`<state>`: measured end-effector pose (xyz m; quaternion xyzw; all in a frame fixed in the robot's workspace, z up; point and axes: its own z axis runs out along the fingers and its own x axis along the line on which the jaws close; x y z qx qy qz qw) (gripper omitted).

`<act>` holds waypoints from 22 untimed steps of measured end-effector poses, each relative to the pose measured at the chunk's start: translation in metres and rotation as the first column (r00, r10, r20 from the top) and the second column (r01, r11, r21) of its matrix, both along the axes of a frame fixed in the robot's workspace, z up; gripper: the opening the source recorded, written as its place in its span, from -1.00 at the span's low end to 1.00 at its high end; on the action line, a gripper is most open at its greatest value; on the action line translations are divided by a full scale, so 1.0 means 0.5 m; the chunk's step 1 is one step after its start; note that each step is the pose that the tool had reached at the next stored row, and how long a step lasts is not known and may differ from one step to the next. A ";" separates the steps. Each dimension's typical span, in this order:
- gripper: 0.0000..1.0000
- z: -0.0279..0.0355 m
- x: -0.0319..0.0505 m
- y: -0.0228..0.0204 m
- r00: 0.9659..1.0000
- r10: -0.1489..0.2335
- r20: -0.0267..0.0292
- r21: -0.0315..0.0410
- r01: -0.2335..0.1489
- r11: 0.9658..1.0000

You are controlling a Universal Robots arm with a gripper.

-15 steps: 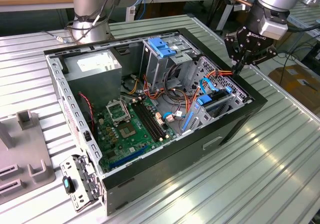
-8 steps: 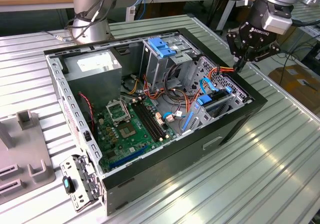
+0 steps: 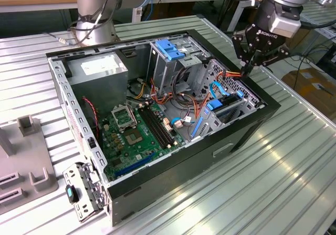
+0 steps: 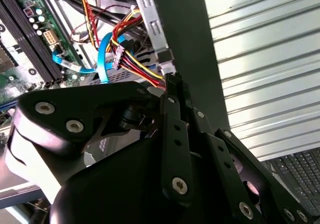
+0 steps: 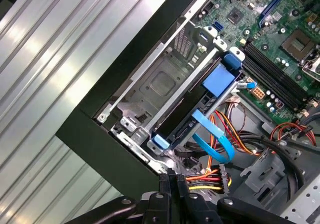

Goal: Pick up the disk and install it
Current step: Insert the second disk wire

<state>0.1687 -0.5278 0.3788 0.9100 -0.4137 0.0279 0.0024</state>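
Note:
The disk (image 5: 181, 126) sits on edge in the drive bay at the front wall of the open computer case (image 3: 247, 124), with blue plastic rails (image 5: 219, 79) on its side. In the exterior view the disk (image 3: 228, 110) is low in the case's right corner. My gripper (image 3: 245, 71) hangs just above that corner by the case rim, its fingers shut together with power wires pinched between them. In both wrist views the fingertips (image 5: 170, 181) (image 4: 172, 81) hold a bundle of red, yellow and black power wires (image 5: 210, 176). A blue flat cable (image 5: 212, 136) runs by the disk.
Inside the case are the motherboard (image 3: 136, 135), a grey power supply box (image 3: 100, 69) and a grey cage topped by a blue latch (image 3: 170, 48). Loose cables cross the middle. A grey fixture (image 3: 26, 156) stands on the ribbed metal table (image 3: 283, 177) at the exterior view's left.

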 end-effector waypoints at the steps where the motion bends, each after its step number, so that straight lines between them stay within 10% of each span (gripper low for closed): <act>1: -0.67 0.000 -0.004 -0.0002 1.000 0.000 0.000 0.000 0.000 1.000; 11: -0.67 -0.001 -0.005 -0.0001 0.992 -0.122 0.000 0.000 0.122 0.992; 18: -0.67 -0.001 -0.005 0.0000 0.992 -0.127 0.000 0.000 0.127 0.992; 22: -0.67 -0.003 -0.005 0.0000 0.984 -0.181 0.000 0.000 0.181 0.984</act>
